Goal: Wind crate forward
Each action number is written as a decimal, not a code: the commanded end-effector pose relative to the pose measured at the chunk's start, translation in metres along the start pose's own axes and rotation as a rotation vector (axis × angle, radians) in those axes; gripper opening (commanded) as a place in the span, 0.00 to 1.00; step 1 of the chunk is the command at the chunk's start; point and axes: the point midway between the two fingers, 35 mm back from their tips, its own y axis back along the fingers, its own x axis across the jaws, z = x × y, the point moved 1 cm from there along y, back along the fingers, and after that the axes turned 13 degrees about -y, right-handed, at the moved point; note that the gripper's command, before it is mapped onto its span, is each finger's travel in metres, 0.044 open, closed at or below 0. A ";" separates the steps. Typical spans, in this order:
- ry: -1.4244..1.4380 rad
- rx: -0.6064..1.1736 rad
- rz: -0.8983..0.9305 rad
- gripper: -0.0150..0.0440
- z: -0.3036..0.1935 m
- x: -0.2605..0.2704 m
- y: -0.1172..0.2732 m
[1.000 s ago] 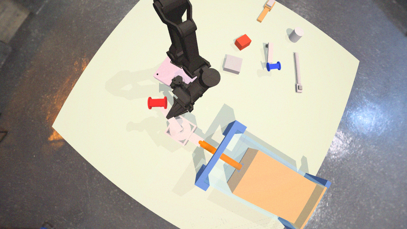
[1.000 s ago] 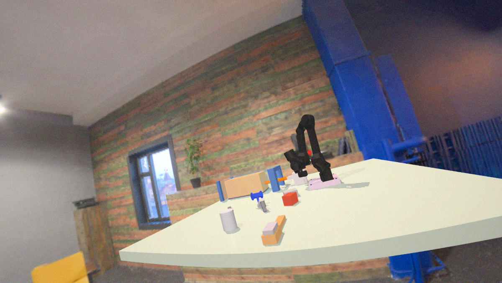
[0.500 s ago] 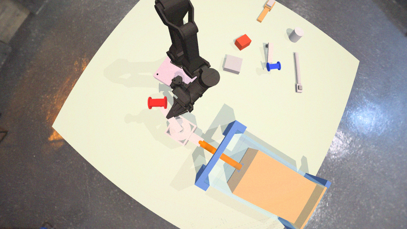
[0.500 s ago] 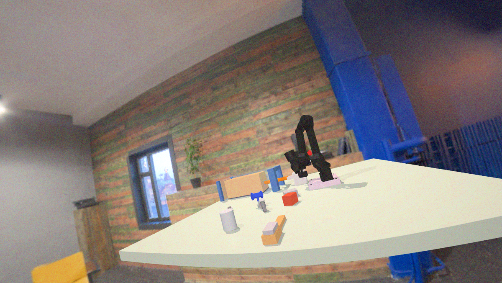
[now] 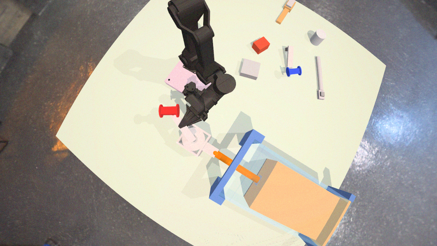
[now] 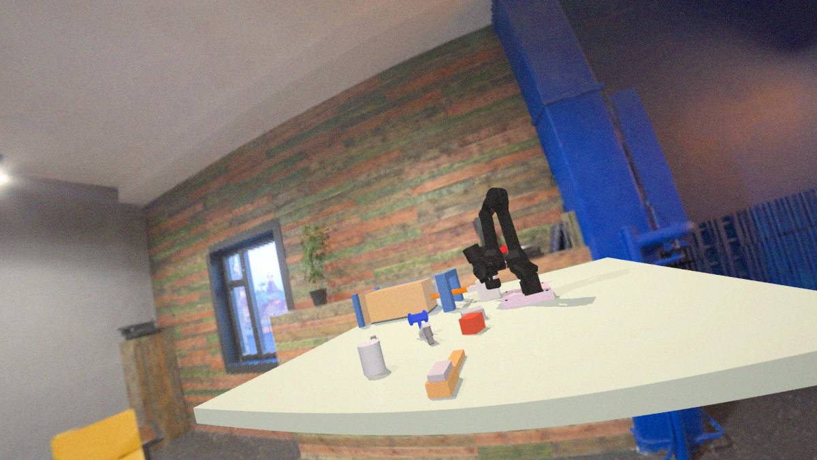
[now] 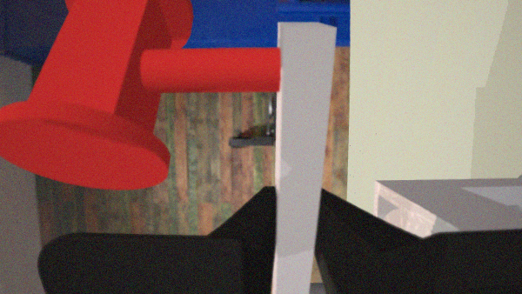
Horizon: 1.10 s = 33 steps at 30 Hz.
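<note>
My gripper (image 5: 180,125) (image 7: 291,197) is shut on the pale bar of the winch handle. This handle (image 5: 186,131) (image 7: 304,109) has a red spool-shaped grip, which points left of the fingers in the wrist view. The bar's far end lies over the pale winch (image 5: 195,147) (image 6: 487,292); the key and the hole are hidden, so I cannot tell how the key sits. An orange strap (image 5: 249,173) runs from the winch to the crate (image 5: 298,195) (image 6: 399,300). The crate looks flat inside the clear-panelled cubby. A gap separates its front from the blue steel frame (image 5: 226,181) (image 6: 444,292).
A blue-gripped handle (image 5: 293,71) (image 6: 417,317), a long pale bar (image 5: 318,73), a red block (image 5: 260,45) (image 6: 472,323), a grey block (image 5: 250,68), a grey cylinder (image 5: 318,37) (image 6: 372,357) and an orange tool (image 5: 283,15) (image 6: 439,388) lie on the bench away from the winch.
</note>
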 end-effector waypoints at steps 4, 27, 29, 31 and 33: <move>0.001 0.000 0.000 0.25 0.000 -0.001 0.000; 0.002 -0.001 0.000 0.25 0.001 -0.005 -0.001; 0.002 -0.001 0.000 0.25 0.001 -0.005 -0.001; 0.003 -0.001 0.000 0.25 0.001 -0.006 -0.001; 0.003 -0.001 0.000 0.25 0.001 -0.007 -0.001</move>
